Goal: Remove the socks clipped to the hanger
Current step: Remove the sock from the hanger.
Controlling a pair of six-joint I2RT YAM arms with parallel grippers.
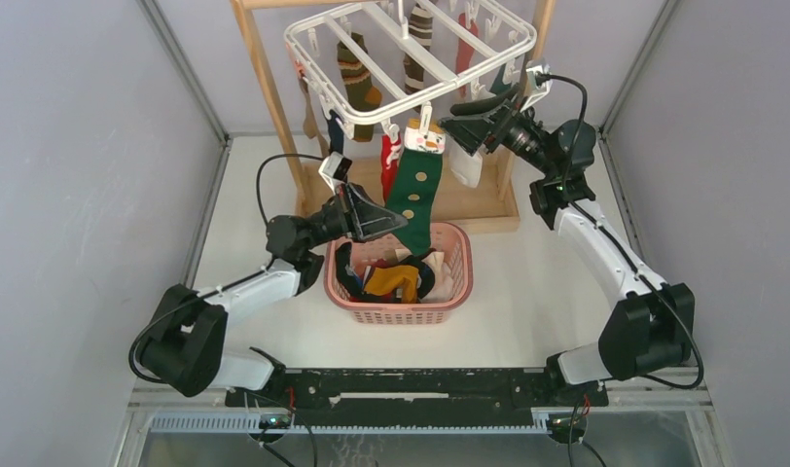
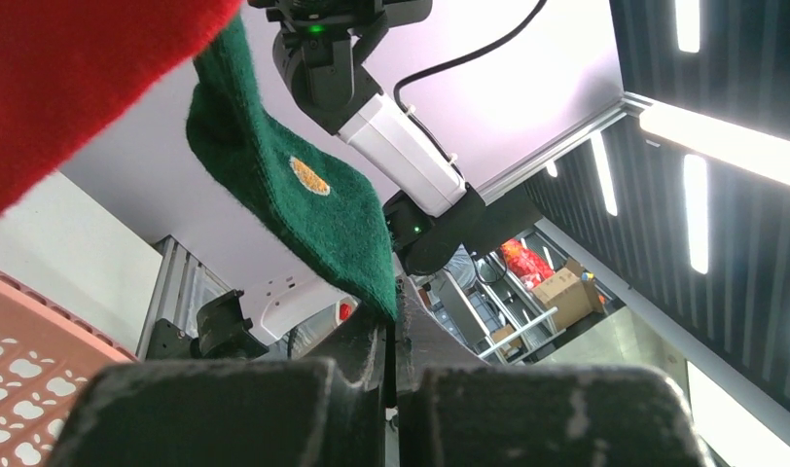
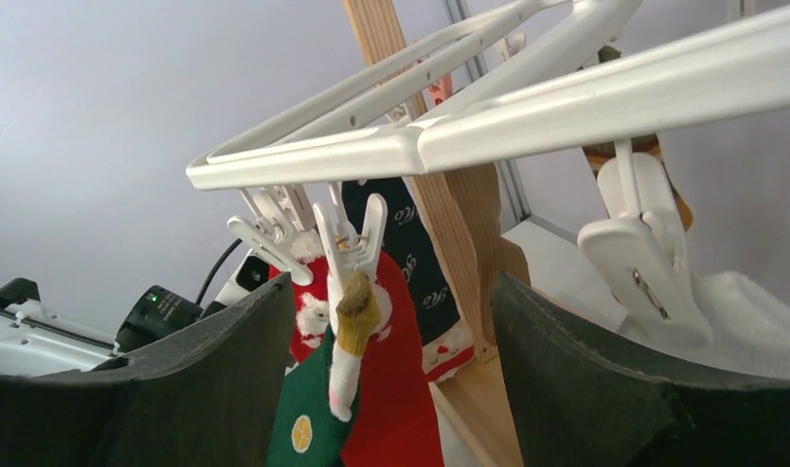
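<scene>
Reaching up and inward from the near left of the table, the left arm has the left gripper (image 1: pixel 383 222) pinched shut on the lower edge of a green sock (image 1: pixel 415 190). That sock hangs from a clip (image 1: pixel 425 122) on the near edge of the white hanger (image 1: pixel 318 44), with its foot just above the pink basket (image 1: pixel 459 292). The basket already has loose socks (image 1: pixel 396 282) in it. More socks hang from the hanger, which sits against a wooden rack (image 1: pixel 274 107).

The right arm is raised high and bent at the elbow. The right gripper (image 1: pixel 466 128) is level with the hanger's near edge, just right of the clip.

Only the left wrist camera shows the pinch up close. Its fingers (image 2: pixel 226 409) meet with the green sock's tip caught between them, and a red sock (image 2: pixel 70 68) fills the top left corner.

Only the right wrist camera shows the right fingers (image 3: pixel 177 389) spread wide. The clip grips the green sock's cuff in the gap between them, beside a red sock, and a white sock (image 3: pixel 751 321) hangs to the right. Whether the fingers touch the clip cannot be told.
</scene>
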